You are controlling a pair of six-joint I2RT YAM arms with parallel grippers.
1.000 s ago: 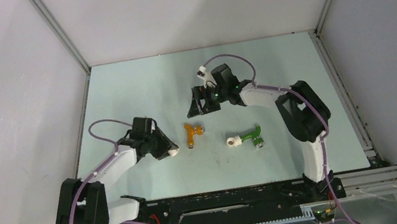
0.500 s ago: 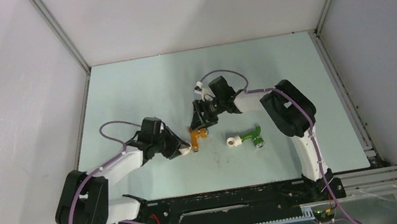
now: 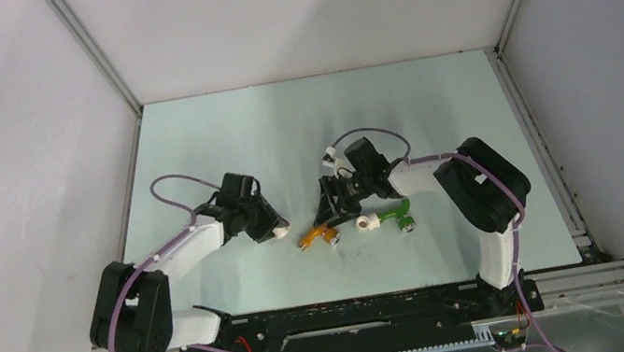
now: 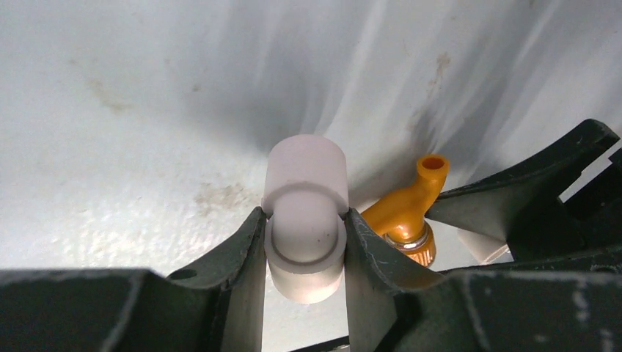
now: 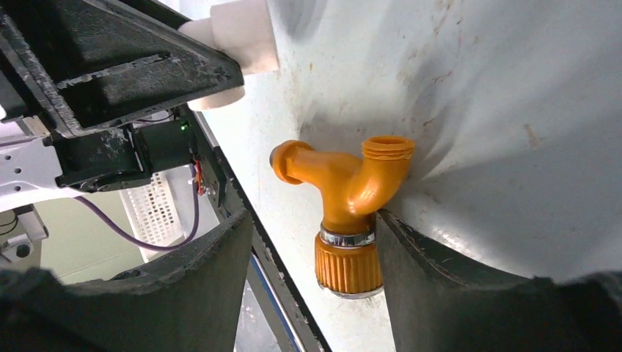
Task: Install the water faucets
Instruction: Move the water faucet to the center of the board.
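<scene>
The orange faucet (image 5: pixel 345 192) lies on the pale tabletop (image 3: pixel 227 142), near the middle and toward the arms' side. Its ribbed cap points toward the bottom of the right wrist view, its threaded open end toward the top, and its side branch to the left.

The right tool (image 5: pixel 314 214) straddles the faucet with its jaws partly spread. In the right wrist view, the finger on the right touches the body just above the cap, while a clear gap shows on the other side, so the faucet is not pinched.

It looks like hard moulded plastic: light, stiff and smooth. Pushed from one side, it would likely skid or swivel. The ribbed cap and the straight neck above it seem the surest place to take hold, and that leaves the threaded end free.

Close by, the left tool (image 4: pixel 304 216) is pressed onto a white elbow fitting (image 4: pixel 306 172). It grips one barrel of the fitting and holds the other out ahead, near the orange faucet.

The green faucet (image 3: pixel 395 214) lies on the tabletop just beside the right tool. A white piece (image 3: pixel 365 221) sits at its end, and I cannot tell whether the two are joined.
</scene>
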